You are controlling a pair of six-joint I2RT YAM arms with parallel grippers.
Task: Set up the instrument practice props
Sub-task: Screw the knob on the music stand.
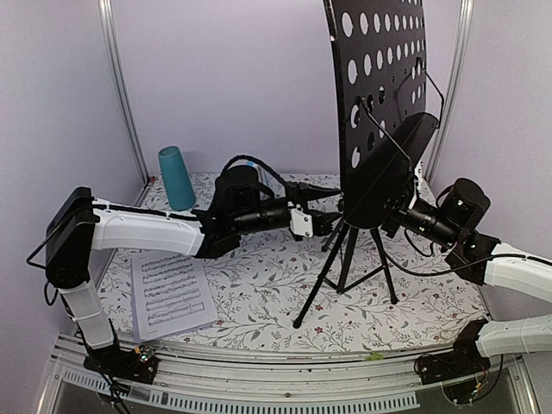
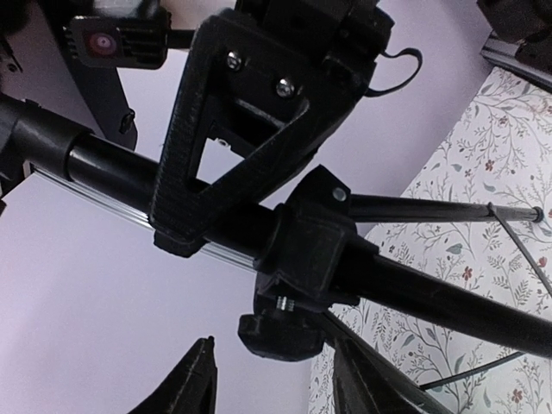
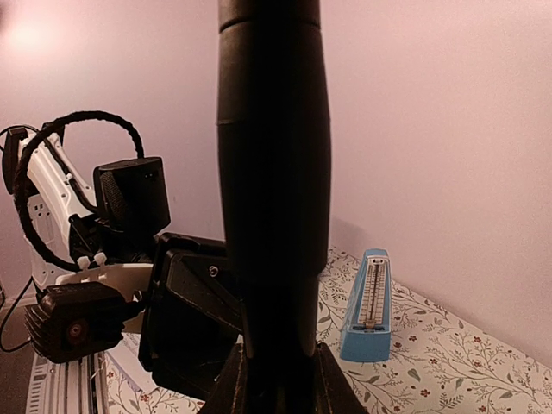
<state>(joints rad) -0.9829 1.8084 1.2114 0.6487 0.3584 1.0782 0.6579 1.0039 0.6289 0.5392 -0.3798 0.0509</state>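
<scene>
On the floral table, the right gripper point(image 3: 276, 384) clamps the black music stand point(image 1: 379, 172) by its pole; the left gripper point(image 2: 274, 366) gapes beside its hub.

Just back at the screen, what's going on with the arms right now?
Both arms are at the music stand, which is upright on the table. The right pincer is clamped on its pole. The left pincer sits open at the collar knob. Sheet music lies flat at front left, and the metronome stands on the table.

A teal cup point(image 1: 176, 178) stands upright well left of the left gripper point(image 1: 326, 222), near the lavender wall point(image 1: 241, 78). A floral tablecloth point(image 1: 259, 285) spreads beneath both.
</scene>
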